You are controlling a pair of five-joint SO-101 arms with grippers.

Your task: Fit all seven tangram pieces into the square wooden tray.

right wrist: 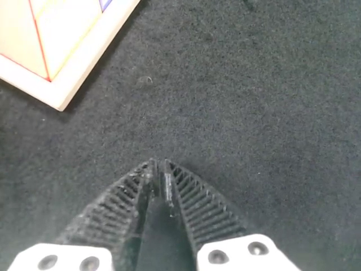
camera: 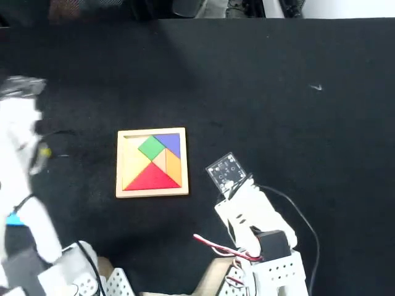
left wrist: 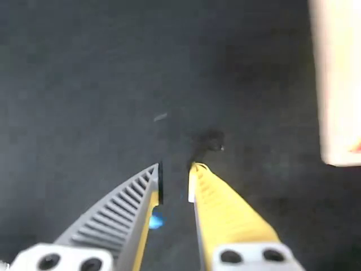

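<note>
1 square wooden tray (camera: 152,193) lies left of mid-table, mostly filled with coloured tangram pieces (camera: 151,177). Black cloth (camera: 278,111) surrounds it on all 4 sides. The right gripper (right wrist: 159,166), fingers together, sits near one tray corner. The left gripper (left wrist: 176,167), fingers slightly apart, is well left of the tray.

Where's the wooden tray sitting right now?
In the high view the wooden tray lies near the middle of the black table, left of the right arm; one corner shows ahead of the right gripper.
</note>
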